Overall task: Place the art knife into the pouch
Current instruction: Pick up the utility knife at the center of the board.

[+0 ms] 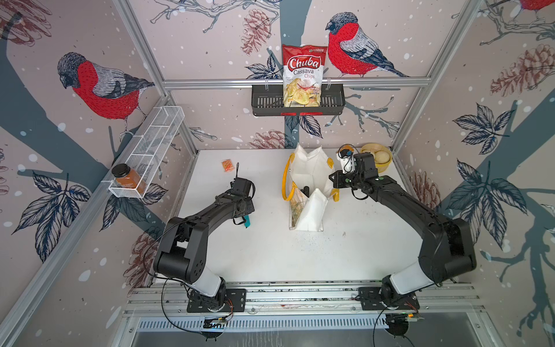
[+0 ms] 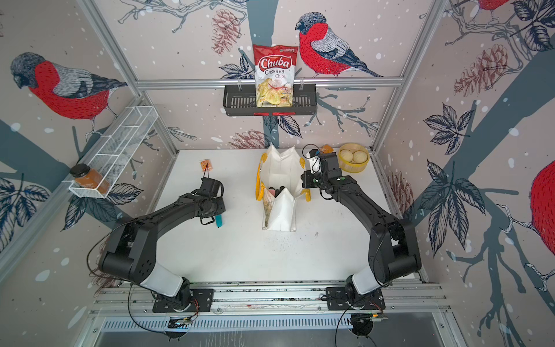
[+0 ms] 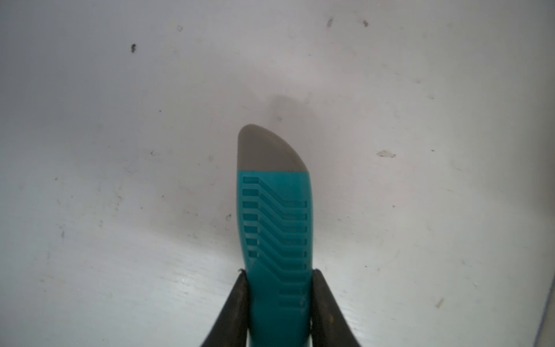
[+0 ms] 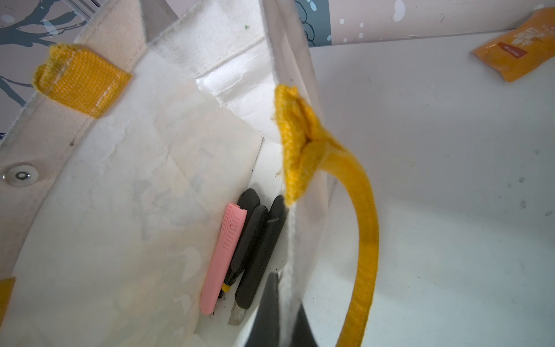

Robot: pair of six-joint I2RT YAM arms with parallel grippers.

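Left gripper (image 3: 280,275): fingers narrowed onto the teal art knife (image 3: 276,216), grey end forward, over the table (image 3: 120,120), well apart from the pouch (image 1: 312,207). Right gripper (image 4: 285,312): pinched shut on the pouch wall, which I judge holds its mouth open for the drop. The knife's other end is cut off from view. My left jaws are hidden in both top views.

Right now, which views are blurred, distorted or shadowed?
Both top views: a wide-angle lens splays the frame posts, focus fine. Left wrist view: art knife crisp, with a faint soft shadow on the table beyond its tip. Right wrist view: pouch interior sharp, right end effector a dark blur.
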